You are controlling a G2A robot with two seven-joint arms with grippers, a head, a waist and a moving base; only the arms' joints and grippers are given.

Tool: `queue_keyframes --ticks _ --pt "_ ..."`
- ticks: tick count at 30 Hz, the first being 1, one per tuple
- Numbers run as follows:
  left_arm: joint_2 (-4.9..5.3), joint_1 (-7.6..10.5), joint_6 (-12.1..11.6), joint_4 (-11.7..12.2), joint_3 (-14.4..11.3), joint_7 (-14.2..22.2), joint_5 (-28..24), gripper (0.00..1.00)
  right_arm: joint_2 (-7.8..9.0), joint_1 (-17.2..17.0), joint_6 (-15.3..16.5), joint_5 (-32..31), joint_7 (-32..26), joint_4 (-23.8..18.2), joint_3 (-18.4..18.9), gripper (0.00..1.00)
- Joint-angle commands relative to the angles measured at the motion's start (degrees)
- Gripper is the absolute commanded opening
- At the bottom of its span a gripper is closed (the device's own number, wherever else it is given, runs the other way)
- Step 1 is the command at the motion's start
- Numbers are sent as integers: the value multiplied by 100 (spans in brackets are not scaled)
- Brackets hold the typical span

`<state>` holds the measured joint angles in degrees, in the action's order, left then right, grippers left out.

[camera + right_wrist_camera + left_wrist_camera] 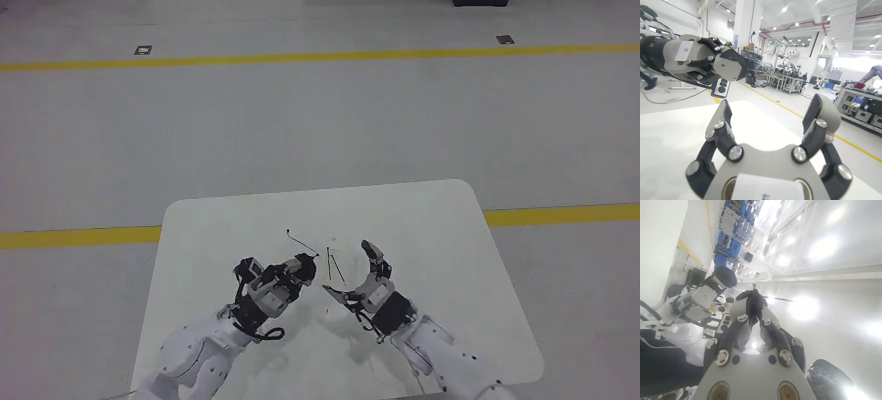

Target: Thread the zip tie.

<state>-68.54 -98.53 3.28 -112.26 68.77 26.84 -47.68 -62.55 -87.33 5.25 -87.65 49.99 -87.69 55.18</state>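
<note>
Place: a robotics lab in a large industrial hall.
Floor: pale and glossy, marked with yellow lines (320,55).
Equipment: metal-framed workbenches (789,83) and other robot arms (791,65).
Storage: racks of blue bins (730,243).
Ceiling: high, with recessed lights and red pipes (866,16).

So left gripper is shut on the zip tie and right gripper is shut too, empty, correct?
Not quite: the right gripper is open, fingers spread and empty, per the right wrist view. The left gripper is shut on the zip tie.

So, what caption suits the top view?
Left gripper shut on a zip tie over a white table, right gripper open beside it.
</note>
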Motion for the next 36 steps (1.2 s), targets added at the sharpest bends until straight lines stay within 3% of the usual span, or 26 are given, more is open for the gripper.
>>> queue_keyframes --ticks 1,31,36 --pt "5 -4 -3 2 0 5 -25 0 -23 18 -39 23 79 34 -27 100" --pt "0 29 -102 138 -178 -106 -159 0 -183 169 -222 274 2 -27 -125 100" --pt "0 29 -102 138 -178 -106 -159 0 -200 225 -96 212 22 -1 -71 100"
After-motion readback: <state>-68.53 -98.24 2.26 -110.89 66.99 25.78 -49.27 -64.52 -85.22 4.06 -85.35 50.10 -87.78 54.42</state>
